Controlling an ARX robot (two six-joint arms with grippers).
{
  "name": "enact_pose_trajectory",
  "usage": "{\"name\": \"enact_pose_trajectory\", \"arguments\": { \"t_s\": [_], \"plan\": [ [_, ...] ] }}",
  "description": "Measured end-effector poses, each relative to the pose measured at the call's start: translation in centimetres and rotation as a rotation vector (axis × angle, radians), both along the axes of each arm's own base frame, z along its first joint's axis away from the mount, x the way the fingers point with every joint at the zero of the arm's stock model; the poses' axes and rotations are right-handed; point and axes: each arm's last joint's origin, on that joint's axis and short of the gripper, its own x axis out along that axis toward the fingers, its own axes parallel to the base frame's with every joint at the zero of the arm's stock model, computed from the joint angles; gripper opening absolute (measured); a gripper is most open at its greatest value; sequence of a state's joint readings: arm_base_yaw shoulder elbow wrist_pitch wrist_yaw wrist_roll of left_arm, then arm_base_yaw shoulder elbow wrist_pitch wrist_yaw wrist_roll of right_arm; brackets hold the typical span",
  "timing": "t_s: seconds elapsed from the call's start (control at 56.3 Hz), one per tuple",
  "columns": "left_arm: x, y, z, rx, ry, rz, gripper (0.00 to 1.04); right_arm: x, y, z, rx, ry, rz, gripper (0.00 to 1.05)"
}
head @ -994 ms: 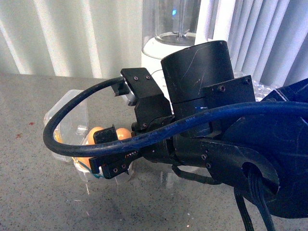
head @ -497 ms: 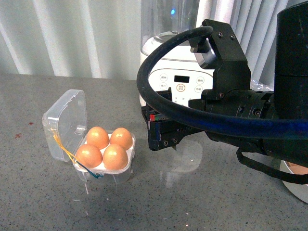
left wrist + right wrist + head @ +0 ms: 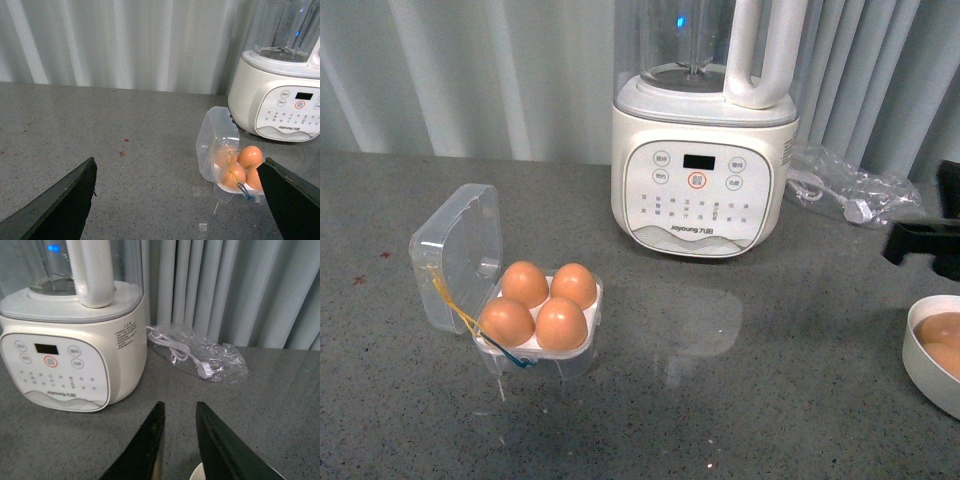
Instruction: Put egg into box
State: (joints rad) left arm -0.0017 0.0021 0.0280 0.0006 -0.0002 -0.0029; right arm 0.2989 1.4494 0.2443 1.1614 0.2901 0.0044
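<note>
The box (image 3: pixel 470 250) stands left of centre on the grey counter, its clear lid tipped open to the left. Several orange-brown eggs (image 3: pixel 561 323) fill its cells, so I cannot tell the egg from the others. In the left wrist view the box (image 3: pixel 216 137) and its eggs (image 3: pixel 250 156) lie by one finger of my left gripper (image 3: pixel 178 165), which is open wide and holds nothing. My right gripper (image 3: pixel 180 407) is open with a narrow gap and is empty, hanging above the counter. Only a dark part of the right arm (image 3: pixel 925 240) shows in the front view.
A white blender (image 3: pixel 700 150) stands behind the box. Right of it lies a clear plastic bag holding a white cable (image 3: pixel 840 185). A round white bowl (image 3: pixel 920 365) with more eggs sits at the right edge. Its rim (image 3: pixel 197 474) peeks out below my right gripper.
My right arm, which covered the box a second ago, has drawn back to the right edge of the front view. The box with its eggs is now uncovered.
</note>
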Motion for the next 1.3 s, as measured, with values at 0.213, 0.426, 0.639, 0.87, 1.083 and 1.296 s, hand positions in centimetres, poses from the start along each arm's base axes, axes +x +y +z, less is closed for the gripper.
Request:
{"name": "enact_pose_trajectory", "arguments": {
  "t_s": [0.213,0.426,0.639,0.87,1.083,1.296],
  "plan": [
    [0.0,0.0,0.0,0.000,0.000,0.001,0.98,-2.8,-2.3,0.7,0.005,-0.023,-0.001,0.03],
    [0.0,0.0,0.0,0.000,0.000,0.001,0.98,-4.7,-3.6,0.7,0.006,-0.022,0.002,0.03],
    [0.0,0.0,0.0,0.000,0.000,0.000,0.98,-6.5,-4.6,0.7,0.007,-0.023,-0.006,0.03],
    [0.0,0.0,0.0,0.000,0.000,0.001,0.98,-7.9,-5.9,0.9,0.009,-0.029,-0.011,0.03],
    [0.0,0.0,0.0,0.000,0.000,0.000,0.98,-8.9,-5.9,1.2,0.008,-0.039,-0.008,0.03],
    [0.0,0.0,0.0,0.000,0.000,0.000,0.98,-9.7,-5.9,1.4,0.009,-0.047,-0.008,0.03]
  ]
}}
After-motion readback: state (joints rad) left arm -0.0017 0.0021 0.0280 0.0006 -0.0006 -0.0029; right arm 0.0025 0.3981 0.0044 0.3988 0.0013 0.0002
